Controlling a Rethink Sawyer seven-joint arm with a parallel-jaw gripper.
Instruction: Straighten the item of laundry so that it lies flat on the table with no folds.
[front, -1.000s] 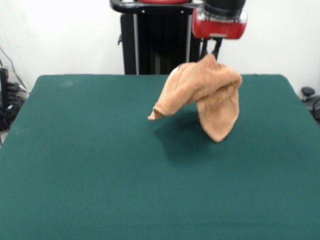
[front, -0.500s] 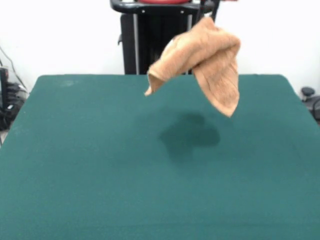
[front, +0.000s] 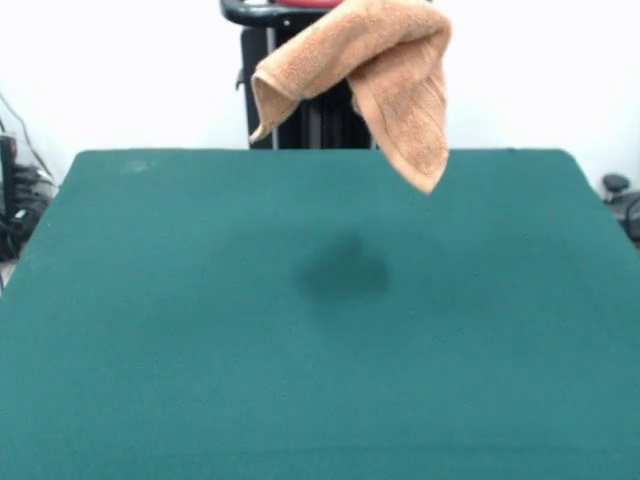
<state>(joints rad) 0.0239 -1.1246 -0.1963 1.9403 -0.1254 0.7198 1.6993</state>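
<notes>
My pincer is out of sight above the top edge, so I cannot tell how it stands; the towel (front: 385, 70) hanging in mid-air suggests it is held from above, but the grip itself is hidden. The towel has risen steadily over the last second: it hung low over the desk (front: 150, 350) with its lower tip near the cloth, and now it is well clear, up at twelve o'clock in the front view, its top cut off by the picture's edge. It has also drifted a little toward nine o'clock. Its shadow (front: 342, 272) has shrunk, faded and slid the same way, which fits the climb. The towel is not flat at all: it drapes in two lobes, a short one toward nine o'clock and a longer one hanging to a point at about five o'clock of the bundle. I judge that the lift lets gravity open the folds; laying it out on the desk is not yet done.
</notes>
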